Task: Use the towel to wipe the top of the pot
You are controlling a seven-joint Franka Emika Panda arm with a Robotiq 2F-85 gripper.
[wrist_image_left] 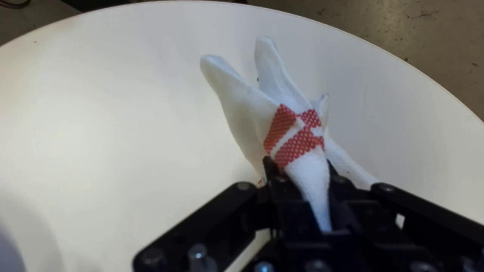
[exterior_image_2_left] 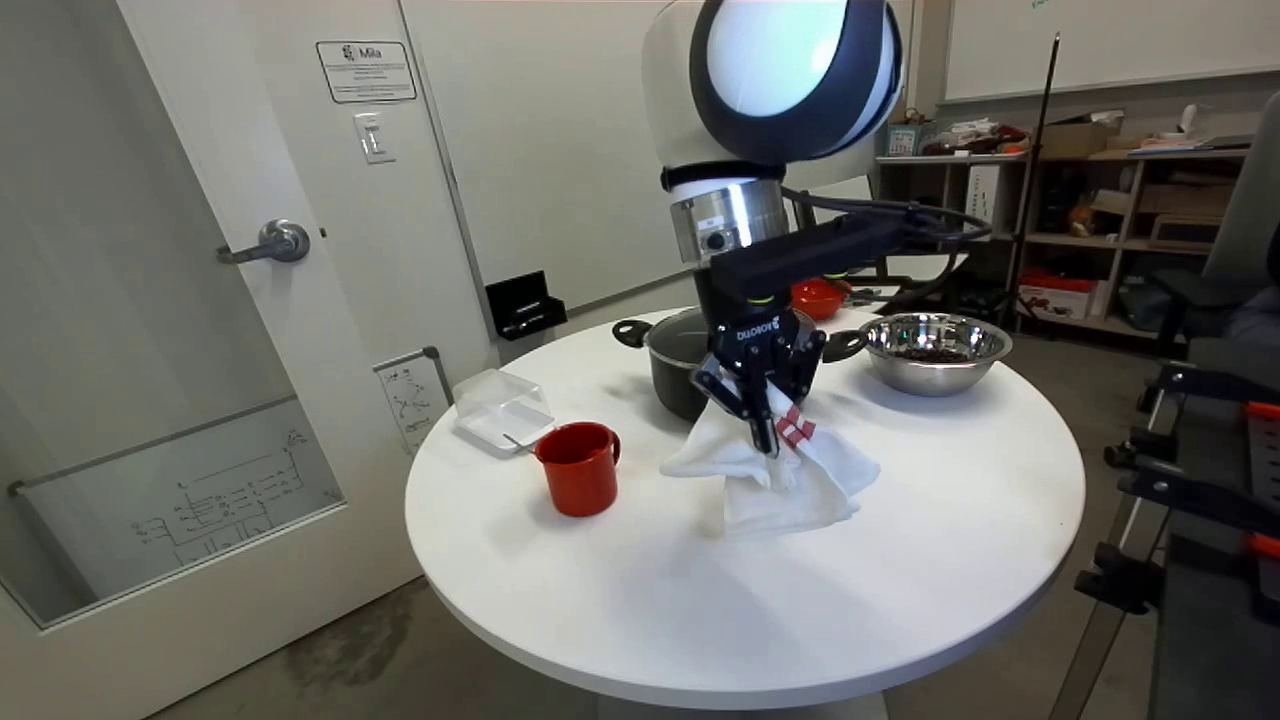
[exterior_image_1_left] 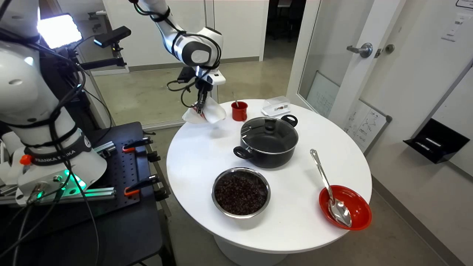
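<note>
Plainly, the hand (wrist_image_left: 298, 164) was clamped on the towel (wrist_image_left: 242, 102), though bunched, red-striped folds covered much of the contact and the hand's rear ran out of the wrist view's bottom. The towel hung near the edge of the surface (exterior_image_1_left: 292, 207), beside the red cup (exterior_image_2_left: 583, 480); how close its lowest folds came to the surface could not be told. In an exterior view the hand and arm (exterior_image_2_left: 790, 70) hid the middle of the pot (exterior_image_2_left: 672, 372), which stood farther in from the edge, and part of the red bowl (exterior_image_2_left: 815, 300) at the edge. The dark contents (exterior_image_1_left: 242, 194) of the steel bowl (exterior_image_1_left: 241, 216) were too small to identify.
</note>
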